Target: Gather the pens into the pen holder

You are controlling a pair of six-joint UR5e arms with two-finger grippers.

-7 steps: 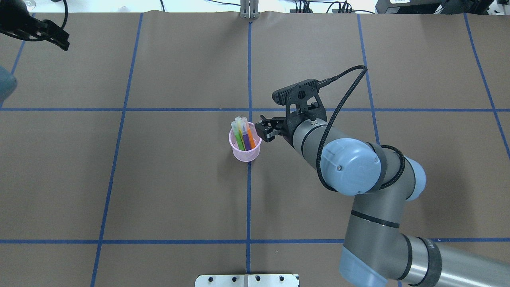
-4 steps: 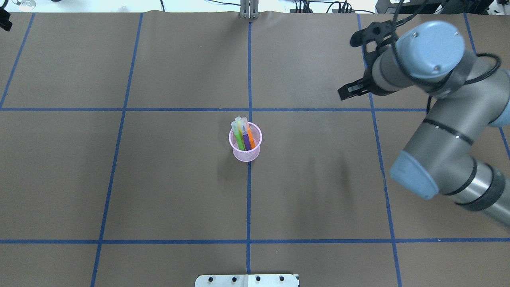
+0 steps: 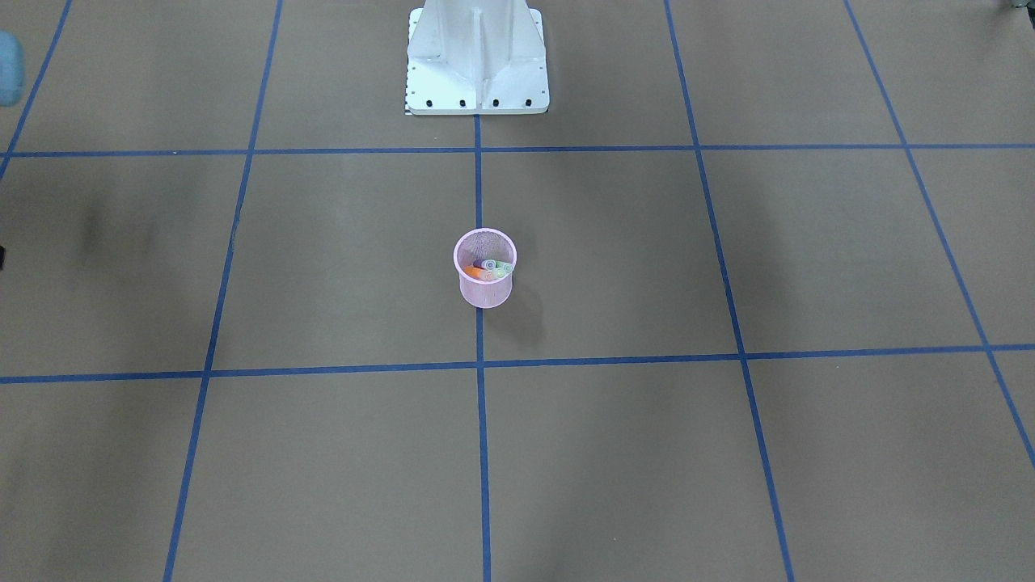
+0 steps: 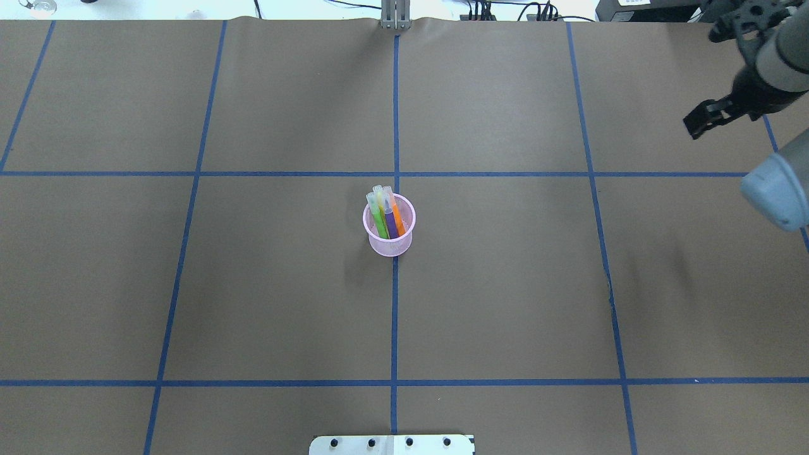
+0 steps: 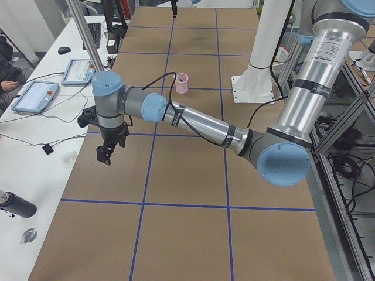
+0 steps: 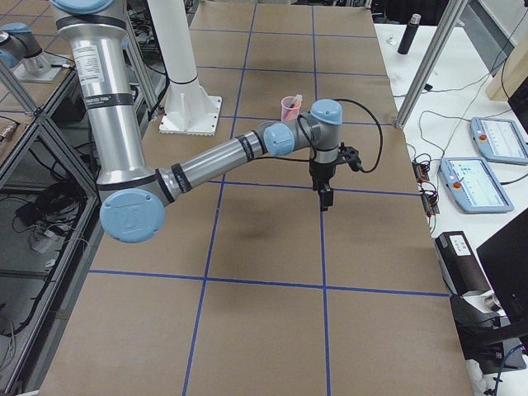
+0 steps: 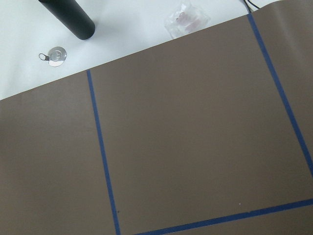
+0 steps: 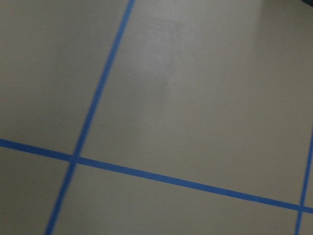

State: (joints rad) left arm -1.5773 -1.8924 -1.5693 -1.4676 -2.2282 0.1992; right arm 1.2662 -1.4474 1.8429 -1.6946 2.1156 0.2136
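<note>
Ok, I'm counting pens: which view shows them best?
Overhead exterior: green, purple and orange pens show lengthwise in the holder. Front-facing shows mostly their cap ends, the side views a tiny holder, the wrist views nothing.

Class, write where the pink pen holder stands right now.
In the overhead view the pen holder stands mid-table on the central blue tape line, just robot-side of a crossing, holding the three pens.
</note>
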